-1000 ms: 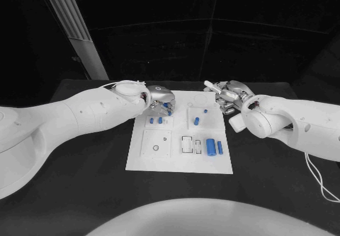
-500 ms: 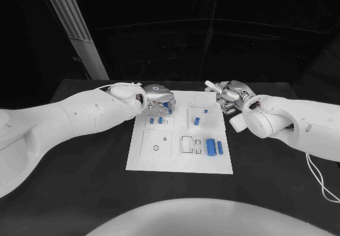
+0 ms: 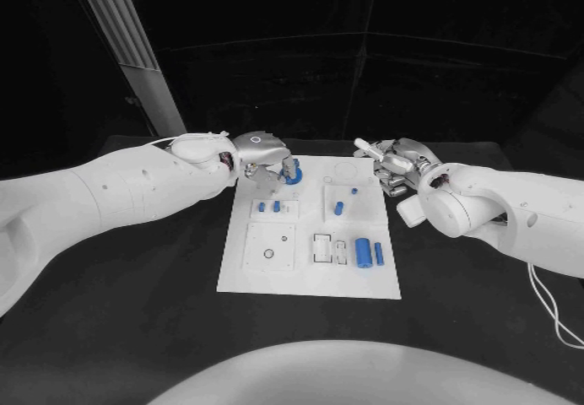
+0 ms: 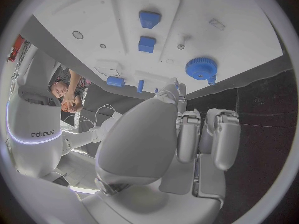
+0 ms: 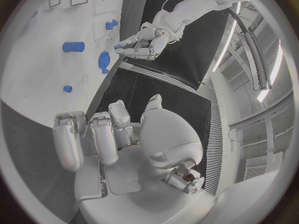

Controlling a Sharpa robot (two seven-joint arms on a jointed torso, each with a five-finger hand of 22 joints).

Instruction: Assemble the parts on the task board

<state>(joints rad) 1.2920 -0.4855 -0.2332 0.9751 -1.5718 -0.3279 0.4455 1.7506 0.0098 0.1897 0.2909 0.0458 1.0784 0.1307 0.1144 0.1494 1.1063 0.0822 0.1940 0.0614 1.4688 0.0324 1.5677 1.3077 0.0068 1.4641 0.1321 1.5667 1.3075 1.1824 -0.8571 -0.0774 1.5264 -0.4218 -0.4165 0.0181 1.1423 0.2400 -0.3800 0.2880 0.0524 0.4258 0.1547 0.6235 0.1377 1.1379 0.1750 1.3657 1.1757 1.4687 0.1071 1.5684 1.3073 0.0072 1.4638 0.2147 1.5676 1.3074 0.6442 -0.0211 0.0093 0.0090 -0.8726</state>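
- Black table (image 3: 146, 278) under a dark room carries the white task board (image 3: 310, 278) in its middle, its long side running from near to far.
- At the left, the left arm reaches in low across the table, and the left hand (image 3: 262, 160) hangs over the board's far left corner with palm down and fingers curled downward.
- From the left wrist view its fingers (image 4: 189, 134) lie close side by side, pointing toward a blue gear (image 4: 200, 68) that sits on the board's far edge; the fingertips look to be just beside or touching it, though I cannot tell whether they grip it.
- On the board, two small blue parts (image 3: 267, 206) stand in the far left block, a short blue peg (image 3: 338, 206) lies right of them, and a larger blue cylinder (image 3: 361, 251) lies beside a slimmer blue pin (image 3: 379, 253) near the right edge.
- At the right, the right hand (image 3: 399, 167) hovers just off the board's far right corner, wrist bent, fingers (image 5: 93, 137) loosely bent and slightly apart, holding nothing.
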